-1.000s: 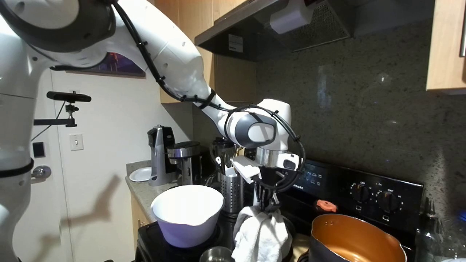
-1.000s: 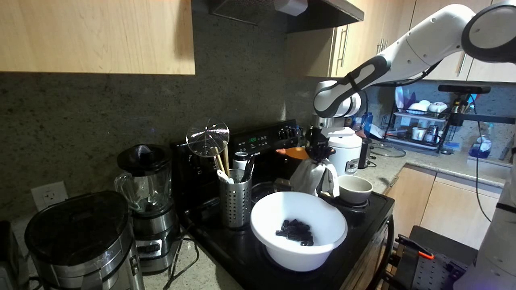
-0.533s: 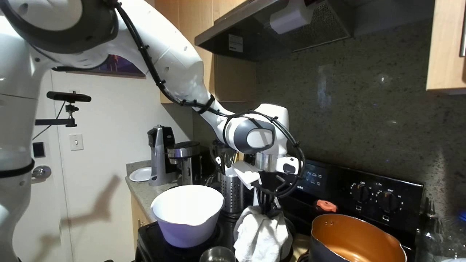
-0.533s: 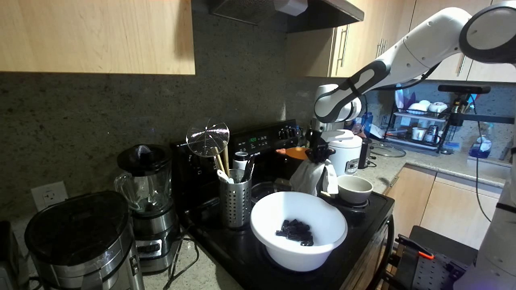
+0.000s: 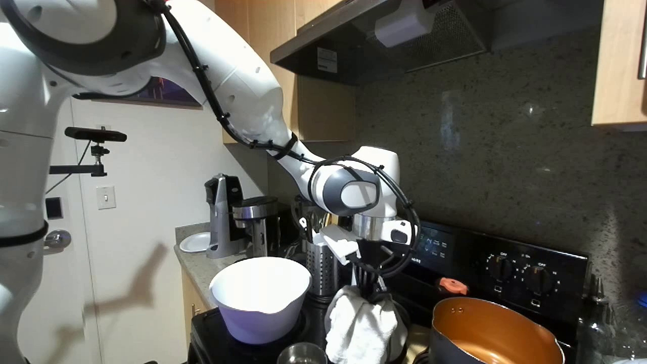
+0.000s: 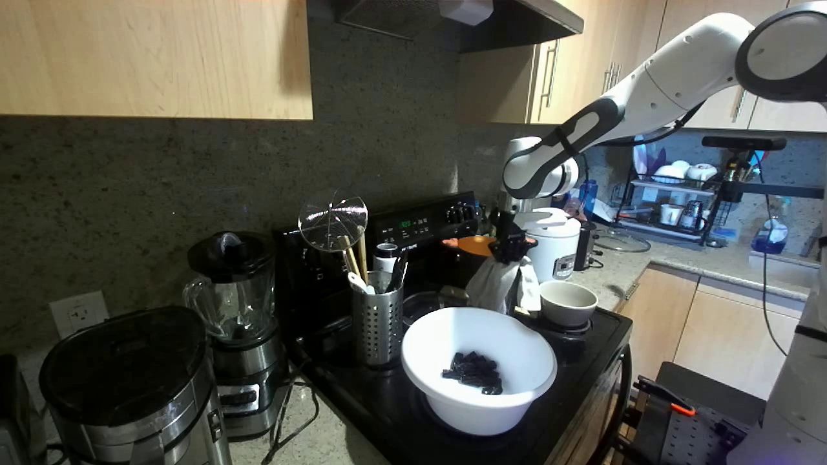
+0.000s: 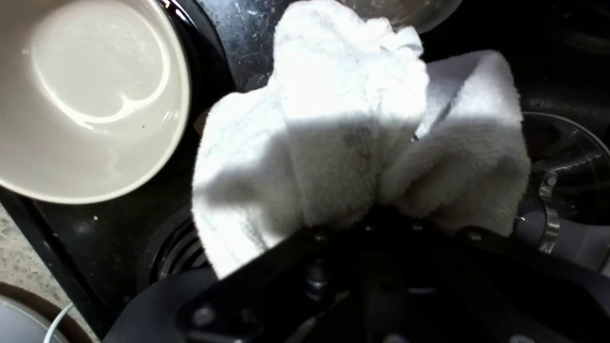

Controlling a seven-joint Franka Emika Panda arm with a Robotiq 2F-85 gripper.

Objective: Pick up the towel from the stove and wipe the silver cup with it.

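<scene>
Above the stove [image 6: 400, 407], the towel [image 5: 361, 323] is being held clamped in the gripper [image 7: 391, 224], just beside the cup [image 5: 302, 354].

Between tub [image 5: 255, 323] and towel in an exterior view, the presumed silver cup is being seen lower than the gripper, so a move sideways and down is probably being called for; towel contact cannot be told. In the tub, dark pieces [image 6: 475, 371] are being held; orange is being shown inside the pot [image 5: 495, 323]; in the holder [image 6: 376, 329], utensils [image 6: 362, 255] are being held; cream is being shown inside the bowl [image 7: 90, 162]. The cup's contents are unclear.
</scene>
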